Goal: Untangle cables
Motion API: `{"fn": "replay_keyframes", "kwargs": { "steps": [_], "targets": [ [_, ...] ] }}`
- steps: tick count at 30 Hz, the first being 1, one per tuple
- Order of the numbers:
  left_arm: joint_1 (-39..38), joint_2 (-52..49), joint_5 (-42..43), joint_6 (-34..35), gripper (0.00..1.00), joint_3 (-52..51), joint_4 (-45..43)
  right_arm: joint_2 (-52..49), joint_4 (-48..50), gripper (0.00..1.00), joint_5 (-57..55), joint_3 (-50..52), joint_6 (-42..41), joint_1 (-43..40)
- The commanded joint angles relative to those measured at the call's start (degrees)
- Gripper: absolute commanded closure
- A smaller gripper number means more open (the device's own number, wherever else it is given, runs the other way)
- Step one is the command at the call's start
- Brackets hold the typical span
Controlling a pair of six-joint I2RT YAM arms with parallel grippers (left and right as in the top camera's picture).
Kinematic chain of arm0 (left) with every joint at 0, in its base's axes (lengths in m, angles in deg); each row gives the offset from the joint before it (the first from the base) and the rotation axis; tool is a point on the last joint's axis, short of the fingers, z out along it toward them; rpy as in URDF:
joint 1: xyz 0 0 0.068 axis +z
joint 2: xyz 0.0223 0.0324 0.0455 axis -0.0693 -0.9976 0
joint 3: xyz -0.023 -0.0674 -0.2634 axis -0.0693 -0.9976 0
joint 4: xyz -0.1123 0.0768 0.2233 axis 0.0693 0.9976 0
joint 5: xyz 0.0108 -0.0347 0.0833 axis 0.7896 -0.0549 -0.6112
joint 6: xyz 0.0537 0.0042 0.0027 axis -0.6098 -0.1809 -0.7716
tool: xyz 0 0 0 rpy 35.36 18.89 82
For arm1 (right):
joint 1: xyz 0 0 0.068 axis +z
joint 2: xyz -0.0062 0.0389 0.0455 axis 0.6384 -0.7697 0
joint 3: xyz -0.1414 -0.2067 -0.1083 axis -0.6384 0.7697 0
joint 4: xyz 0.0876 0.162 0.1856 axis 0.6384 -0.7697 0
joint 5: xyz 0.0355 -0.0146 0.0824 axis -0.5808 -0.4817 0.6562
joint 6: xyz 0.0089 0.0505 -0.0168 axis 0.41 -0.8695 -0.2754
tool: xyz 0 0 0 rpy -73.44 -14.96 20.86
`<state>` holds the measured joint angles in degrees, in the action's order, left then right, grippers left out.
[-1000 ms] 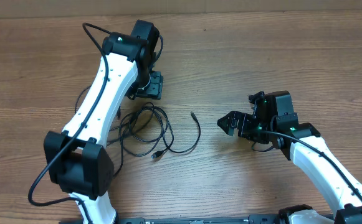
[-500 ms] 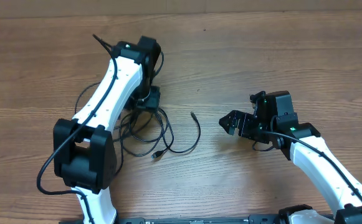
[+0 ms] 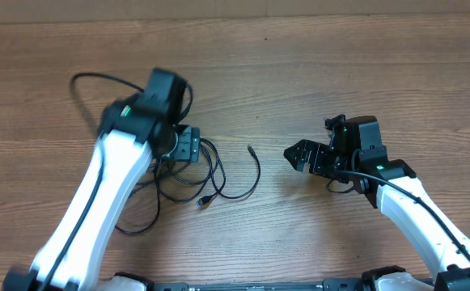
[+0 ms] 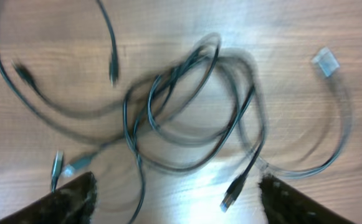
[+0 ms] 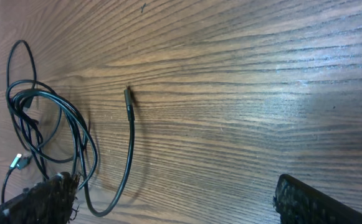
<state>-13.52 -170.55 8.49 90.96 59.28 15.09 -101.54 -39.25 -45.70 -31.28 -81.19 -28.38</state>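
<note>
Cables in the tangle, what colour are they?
The cables are black; the right wrist view shows it best.

- Three thin black cables (image 3: 216, 166), as far as the blurred tangle left of centre allows a count.
- Two robot arms: the left arm (image 3: 97, 202) and the right arm (image 3: 421, 214).
- Two grippers: the left gripper (image 4: 181, 205) and the right gripper (image 3: 295, 158).
- One wooden table (image 3: 315, 65).

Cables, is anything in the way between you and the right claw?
No, nothing visible is in the way. Between the open right gripper and the cables there is only bare table. The closest plug lies free on the wood, apart from the gripper.
</note>
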Motion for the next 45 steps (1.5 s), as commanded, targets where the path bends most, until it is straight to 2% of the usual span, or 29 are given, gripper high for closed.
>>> {"fn": "replay_keyframes", "kwargs": {
  "steps": [1,6,11,13,16,21,23,26,34,42,45],
  "targets": [
    [0.3,6.8,-0.9,1.5,0.03,-7.0,-6.5,-0.2,0.4,0.0,-0.4,0.1,-1.3,0.0],
    [0.3,8.0,0.5,0.0,0.0,-10.6,-13.9,-0.2,0.4,0.0,-0.3,0.1,-1.4,0.0],
    [0.2,4.5,6.4,-13.9,0.01,-10.8,-17.6,-0.2,0.3,0.0,-0.3,0.1,-1.4,0.0],
    [0.2,3.1,7.0,-18.3,0.11,-10.8,-18.9,-0.2,0.1,0.0,-0.3,0.1,-1.4,0.0],
    [0.2,1.1,6.9,-22.2,0.33,-10.8,-20.7,-0.2,0.0,0.0,-0.3,0.1,-1.4,0.0],
    [0.2,-2.4,6.7,-25.7,0.33,-10.8,-23.0,-0.2,0.0,0.0,-0.3,0.1,-1.4,0.0],
    [0.3,-3.9,6.7,-27.2,0.37,-10.8,-23.4,-0.2,0.0,0.0,-0.3,0.1,-1.4,0.0],
    [0.5,-6.3,4.8,-27.3,0.48,-10.8,-24.0,-0.2,0.0,0.0,-0.3,0.1,-1.4,0.0],
    [2.5,-12.3,2.4,-26.6,0.54,-10.8,-26.6,-0.2,0.0,0.0,-0.3,0.1,-1.4,0.0],
    [2.9,-13.1,2.3,-26.6,0.53,-10.8,-28.0,-0.2,0.0,0.0,-0.3,0.1,-1.4,0.0],
    [2.9,-13.5,2.4,-26.6,0.58,-10.8,-28.4,-0.2,0.0,0.0,-0.3,0.1,-1.4,0.0]
  ]
}}
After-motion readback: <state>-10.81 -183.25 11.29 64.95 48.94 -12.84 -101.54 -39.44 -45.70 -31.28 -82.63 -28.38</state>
